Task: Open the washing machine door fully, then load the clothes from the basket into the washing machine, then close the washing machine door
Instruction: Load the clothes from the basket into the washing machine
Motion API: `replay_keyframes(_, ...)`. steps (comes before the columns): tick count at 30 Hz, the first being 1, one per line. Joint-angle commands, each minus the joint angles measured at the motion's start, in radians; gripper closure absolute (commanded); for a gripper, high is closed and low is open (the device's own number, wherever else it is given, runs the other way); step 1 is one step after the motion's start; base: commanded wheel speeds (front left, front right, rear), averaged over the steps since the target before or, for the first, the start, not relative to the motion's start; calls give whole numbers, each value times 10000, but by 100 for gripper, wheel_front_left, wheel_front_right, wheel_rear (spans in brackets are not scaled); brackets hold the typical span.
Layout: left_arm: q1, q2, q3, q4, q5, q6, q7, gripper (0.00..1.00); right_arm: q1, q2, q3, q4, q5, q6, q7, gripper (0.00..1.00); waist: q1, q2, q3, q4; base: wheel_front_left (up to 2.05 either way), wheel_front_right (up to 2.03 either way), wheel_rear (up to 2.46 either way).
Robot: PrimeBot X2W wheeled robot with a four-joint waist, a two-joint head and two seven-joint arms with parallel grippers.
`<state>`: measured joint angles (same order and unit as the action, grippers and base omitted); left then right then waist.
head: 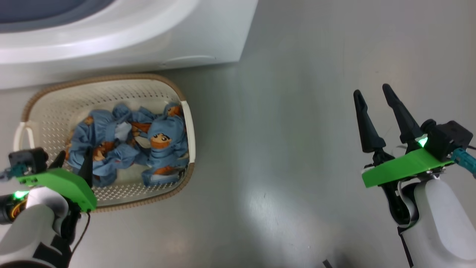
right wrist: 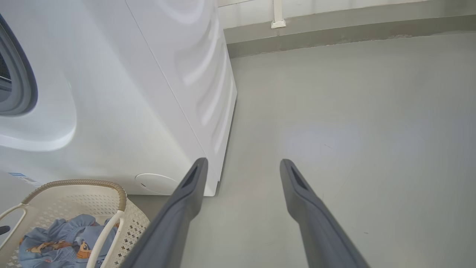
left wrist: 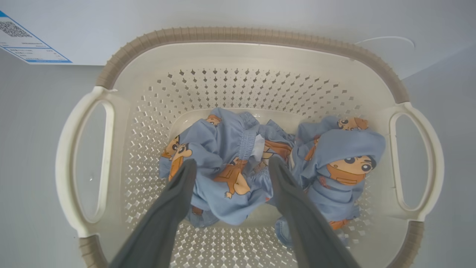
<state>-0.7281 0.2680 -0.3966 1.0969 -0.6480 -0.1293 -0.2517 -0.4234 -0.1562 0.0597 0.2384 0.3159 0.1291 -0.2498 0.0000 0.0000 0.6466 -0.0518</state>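
Note:
The cream basket (head: 187, 123) with its brown rim stands on the floor just in front of the white washing machine (head: 148, 41). The light blue cartoon-print clothes (head: 130, 143) lie bunched in its bottom. My left gripper (head: 74, 163) hangs open over the basket's near left part, pointing down. In the left wrist view its fingertips (left wrist: 189, 167) straddle the left bunch of clothes (left wrist: 334, 149) inside the basket (left wrist: 253, 35); I cannot tell whether they touch. My right gripper (head: 372, 90) is open and empty over bare floor far to the right. The washing machine door is partly in view.
The machine's grey-blue seal (right wrist: 18, 74) shows at its front, with a round cover (right wrist: 156, 182) low near the corner and a label sticker (left wrist: 26, 44). Grey floor (head: 297, 149) stretches right of the basket. A wall base (right wrist: 334, 26) runs behind.

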Motion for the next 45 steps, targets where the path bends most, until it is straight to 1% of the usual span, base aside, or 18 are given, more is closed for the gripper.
replay_keyframes(1,-108,504,143,93,-143,-13,79,0,44,65,241,-248,-61,16,-120,0,0,0,457,-154,0,0,0)
replay_keyframes(8,-802,686,-350,833,-728,-13,585,0,-200,156,257,-355,-128,16,-120,0,0,0,962,-272,0,0,0)
replay_keyframes(14,-1178,703,-549,1342,-1058,-13,1045,0,-309,271,307,-390,-197,16,-120,0,0,0,1164,-329,0,0,0)
replay_keyframes(25,-1624,830,-702,1589,-1619,-13,1657,0,-575,364,442,-467,-201,16,-120,0,0,0,1547,-507,0,0,0)
replay_keyframes(32,-1754,861,-924,1626,-1847,-13,1815,0,-604,372,409,-513,-199,16,-120,0,0,0,1656,-550,0,0,0)
replay_keyframes(33,-1763,868,-961,1628,-1872,-13,1823,24,-607,382,413,-520,-202,16,-120,0,0,0,1660,-555,0,0,0)
replay_keyframes(34,-1772,874,-996,1630,-1897,-13,1828,58,-610,391,415,-524,-205,16,-120,0,0,0,1663,-556,0,0,0)
replay_keyframes(35,-1781,878,-1037,1628,-1920,-13,1835,76,-610,403,418,-525,-211,16,-120,0,0,0,1658,-553,0,0,0)
replay_keyframes(36,-1783,878,-1078,1626,-1943,-13,1841,100,-609,414,425,-518,-217,16,-120,0,0,0,1647,-550,0,0,0)
replay_keyframes(45,-1706,832,-1426,1528,-2256,-14,1706,100,-614,411,471,-397,-234,16,-120,0,0,0,1412,-423,0,0,0)
